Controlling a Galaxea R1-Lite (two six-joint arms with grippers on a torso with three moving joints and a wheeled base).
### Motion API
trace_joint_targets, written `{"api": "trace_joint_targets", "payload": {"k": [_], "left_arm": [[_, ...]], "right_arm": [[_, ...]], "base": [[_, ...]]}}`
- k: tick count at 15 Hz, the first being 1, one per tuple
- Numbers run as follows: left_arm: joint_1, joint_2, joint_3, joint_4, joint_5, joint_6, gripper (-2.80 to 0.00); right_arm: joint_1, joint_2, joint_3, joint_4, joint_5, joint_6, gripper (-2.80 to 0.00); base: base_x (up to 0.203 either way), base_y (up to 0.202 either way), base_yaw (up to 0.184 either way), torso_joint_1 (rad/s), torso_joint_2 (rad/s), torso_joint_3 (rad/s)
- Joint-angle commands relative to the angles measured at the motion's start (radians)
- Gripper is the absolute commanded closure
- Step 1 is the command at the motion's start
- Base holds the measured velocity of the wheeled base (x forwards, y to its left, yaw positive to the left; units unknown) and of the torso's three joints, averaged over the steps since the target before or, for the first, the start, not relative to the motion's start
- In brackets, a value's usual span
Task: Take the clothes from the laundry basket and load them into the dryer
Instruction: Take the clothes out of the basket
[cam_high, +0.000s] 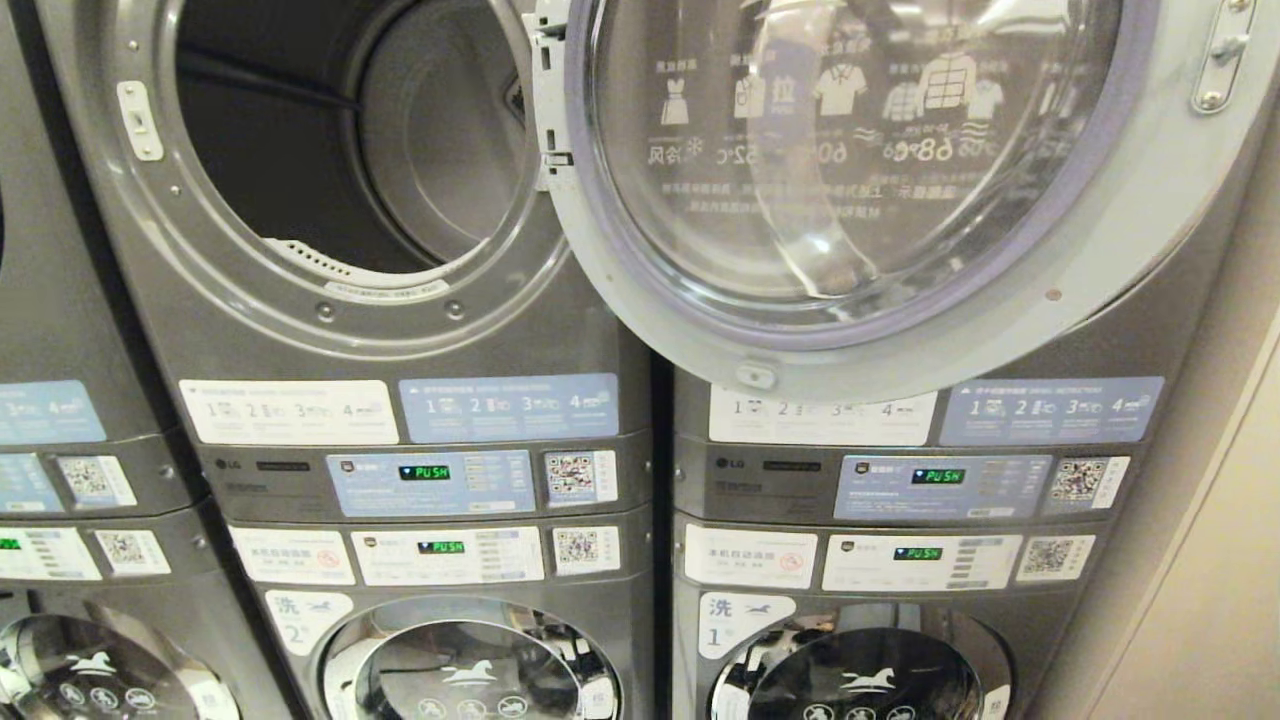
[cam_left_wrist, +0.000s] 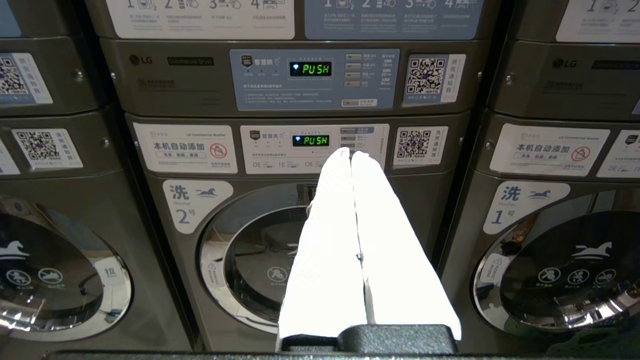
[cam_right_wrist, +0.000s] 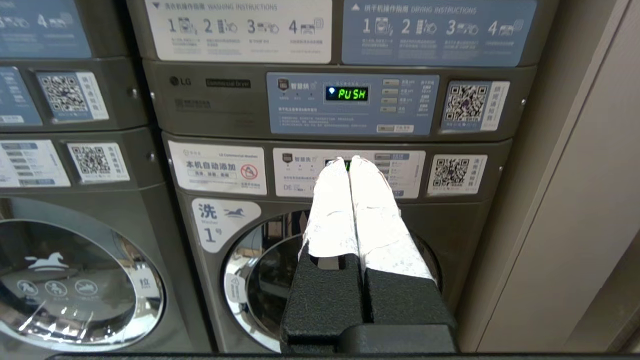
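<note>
Dryer (cam_high: 330, 150) door (cam_high: 860, 180) swung wide open, drum bare. Left gripper (cam_left_wrist: 351, 156) and right gripper (cam_right_wrist: 349, 162): fingers pressed together, holding nothing, facing washers below.

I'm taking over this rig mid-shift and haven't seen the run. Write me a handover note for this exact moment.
Left pincer: shut, empty, pointing at washer number 2.
Right pincer: shut, empty, pointing at washer number 1.
Dryer: the upper drum above washer 2 stands open, its door swung to the right. No clothes show in the part of the drum visible.
Laundry basket: not in any view. Clothes: only some dark green cloth, at the bottom right edge of the left wrist view.
Done: door open.
Left: find the basket, grasp the clothes, load them into the drum.
</note>
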Motion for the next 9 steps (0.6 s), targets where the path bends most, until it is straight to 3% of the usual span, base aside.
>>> {"api": "trace_joint_targets", "payload": {"k": [1, 9], "left_arm": [[0.0, -0.002, 0.001, -0.001, 0.001, 0.0, 0.0], [0.001, -0.002, 0.001, -0.001, 0.001, -0.005, 0.0]], "right_arm": [[0.0, 0.0, 0.0, 0.0, 0.0, 0.0, 0.0], [0.0, 0.0, 0.0, -0.002, 0.0, 0.002, 0.0]], "base": [[0.0, 0.0, 0.0, 0.007, 0.01, -0.193], [0.0, 0.0, 0.0, 0.002, 0.0, -0.197]]}}
